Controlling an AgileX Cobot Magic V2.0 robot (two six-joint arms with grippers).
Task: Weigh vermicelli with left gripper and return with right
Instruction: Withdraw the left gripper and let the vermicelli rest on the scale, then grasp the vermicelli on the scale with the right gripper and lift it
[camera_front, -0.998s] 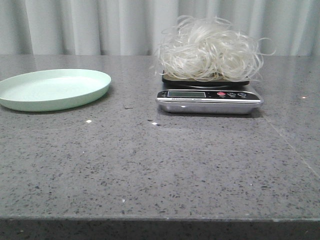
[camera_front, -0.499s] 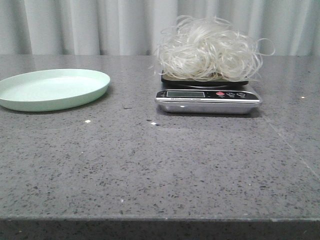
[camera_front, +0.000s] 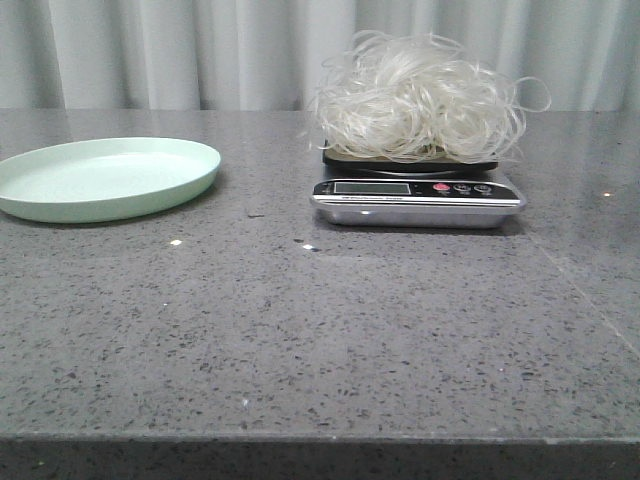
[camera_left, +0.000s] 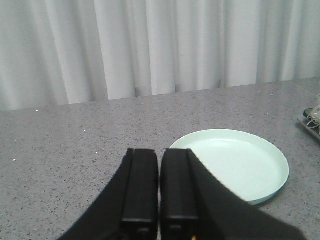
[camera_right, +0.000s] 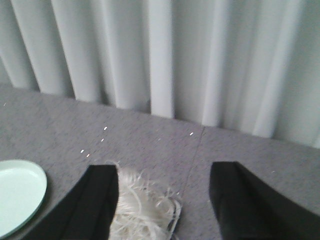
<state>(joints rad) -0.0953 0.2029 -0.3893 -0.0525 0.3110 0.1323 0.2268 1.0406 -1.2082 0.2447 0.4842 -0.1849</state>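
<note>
The vermicelli (camera_front: 418, 97), a fluffy mound of white glassy strands, sits on the black platform of the silver scale (camera_front: 418, 198) right of centre in the front view. The pale green plate (camera_front: 105, 178) is empty at the left. Neither gripper shows in the front view. In the left wrist view my left gripper (camera_left: 159, 152) is shut and empty, above the table beside the plate (camera_left: 235, 162). In the right wrist view my right gripper (camera_right: 165, 172) is wide open, with the vermicelli (camera_right: 142, 210) below, between its fingers and nearer the left one, not touching.
The grey speckled table (camera_front: 300, 330) runs to a front edge near the camera. Pale curtains (camera_front: 200, 50) hang behind. The scale's display and buttons face the front. The plate's edge also shows in the right wrist view (camera_right: 20, 192).
Nothing in the scene has visibly changed; only the picture shifts by a few pixels. The vermicelli stays on the scale and no arm enters the front view.
</note>
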